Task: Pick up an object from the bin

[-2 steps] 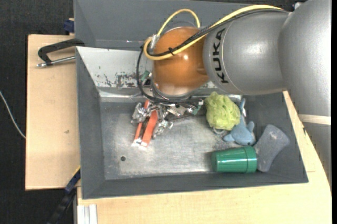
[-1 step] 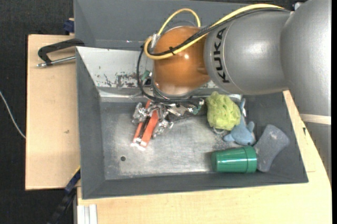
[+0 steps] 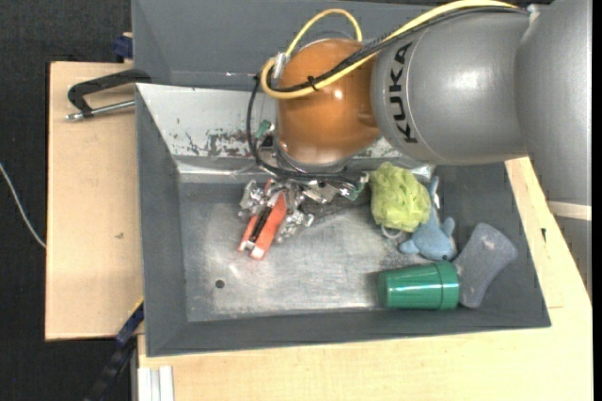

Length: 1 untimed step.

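Observation:
My gripper (image 3: pixel 288 198) is down at the bin floor, left of centre, under the arm's wrist. Its two orange-red fingers with white tips reach down from among the gripper's metal parts to the front left. A yellow-green fuzzy lump (image 3: pixel 399 196) lies just to the right of the gripper.
A blue soft toy (image 3: pixel 432 240), a grey wedge-shaped piece (image 3: pixel 483 262) and a green cylinder lying on its side (image 3: pixel 419 286) sit at the bin's front right. The arm comes in from the right above them.

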### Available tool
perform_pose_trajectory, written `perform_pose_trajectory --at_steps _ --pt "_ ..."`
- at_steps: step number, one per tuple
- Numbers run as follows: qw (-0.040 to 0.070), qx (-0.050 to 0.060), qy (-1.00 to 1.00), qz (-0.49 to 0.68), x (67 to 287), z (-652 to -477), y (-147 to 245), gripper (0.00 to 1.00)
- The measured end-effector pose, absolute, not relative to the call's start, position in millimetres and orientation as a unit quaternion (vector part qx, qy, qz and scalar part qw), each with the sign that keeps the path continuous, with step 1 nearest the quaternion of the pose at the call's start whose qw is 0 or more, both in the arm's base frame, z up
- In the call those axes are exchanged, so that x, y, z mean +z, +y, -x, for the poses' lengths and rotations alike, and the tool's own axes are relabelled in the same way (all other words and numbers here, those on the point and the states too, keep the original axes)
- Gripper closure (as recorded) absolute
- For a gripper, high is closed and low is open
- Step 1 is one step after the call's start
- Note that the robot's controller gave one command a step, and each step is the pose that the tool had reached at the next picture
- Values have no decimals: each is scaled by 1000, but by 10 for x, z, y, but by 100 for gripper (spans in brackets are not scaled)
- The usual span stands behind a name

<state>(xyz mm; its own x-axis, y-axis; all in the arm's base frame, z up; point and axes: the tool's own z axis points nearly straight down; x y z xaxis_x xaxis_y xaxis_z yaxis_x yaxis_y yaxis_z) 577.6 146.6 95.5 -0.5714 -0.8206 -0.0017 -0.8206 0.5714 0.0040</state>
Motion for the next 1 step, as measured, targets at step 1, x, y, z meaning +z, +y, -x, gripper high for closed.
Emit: perform_pose_trajectory --at_steps 1 --pt "-1 -1 -887 -463 1134 -5783 1461 100"
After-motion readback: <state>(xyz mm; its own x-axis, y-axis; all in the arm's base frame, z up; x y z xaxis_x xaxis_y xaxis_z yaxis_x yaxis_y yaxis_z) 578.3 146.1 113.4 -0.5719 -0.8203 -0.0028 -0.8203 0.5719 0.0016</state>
